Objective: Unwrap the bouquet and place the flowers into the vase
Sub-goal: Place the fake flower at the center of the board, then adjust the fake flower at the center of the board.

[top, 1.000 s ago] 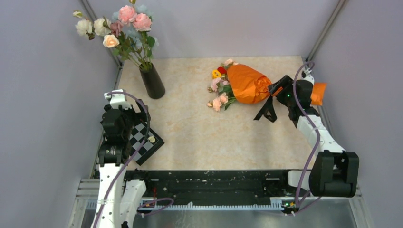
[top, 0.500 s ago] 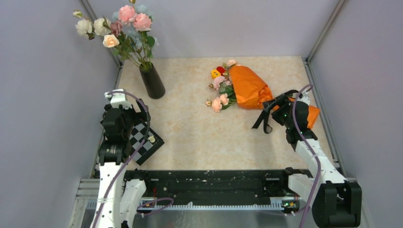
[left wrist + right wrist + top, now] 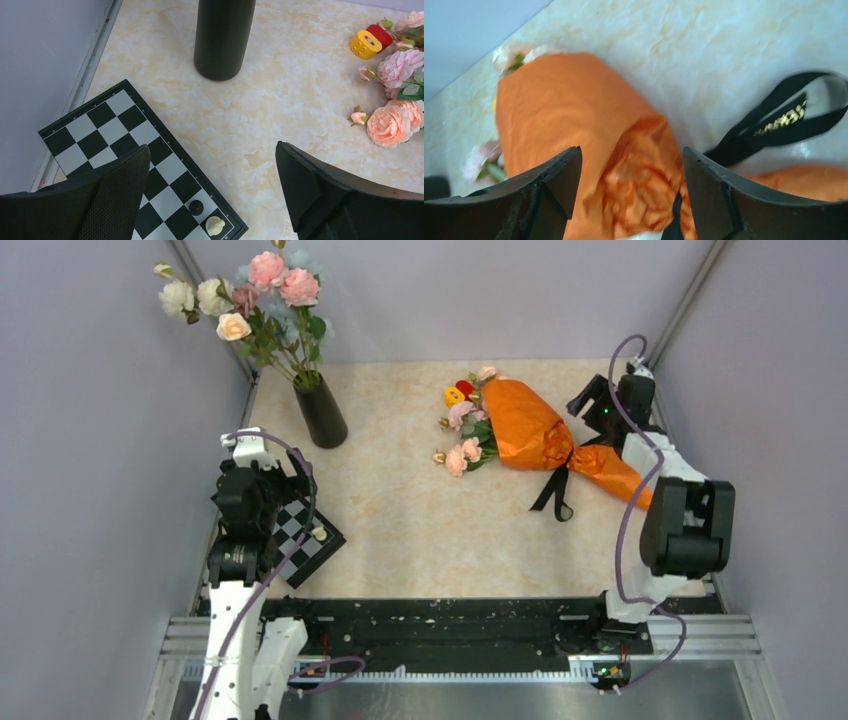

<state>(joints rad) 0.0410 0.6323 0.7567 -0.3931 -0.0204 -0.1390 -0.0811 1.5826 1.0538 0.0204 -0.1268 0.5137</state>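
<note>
Marbled beige tabletop (image 3: 400,530), grey walls round it; bouquet (image 3: 525,425) lies on its side right of centre toward the far edge; orange paper cone (image 3: 574,110) tied at the neck w/ black ribbon (image 3: 556,492), tails trailing toward the near side; flowers (image 3: 462,445) stick out of the cone's end facing the vase (image 3: 322,412), pink & peach heads on the table; yellow piece (image 3: 364,44) & red piece (image 3: 380,34) just beside them; R gripper (image 3: 629,165) hangs over the cone near the tie, jaws spread wide, nothing pinched; vase upright at far left, well apart from bouquet, holding taller white-&-pink bunch (image 3: 250,300); L gripper (image 3: 212,160) near left edge, jaws fully apart & empty, above chessboard (image 3: 100,135) w/ dark pc (image 3: 196,206) & cream pc (image 3: 215,225) at its near corner.
</note>
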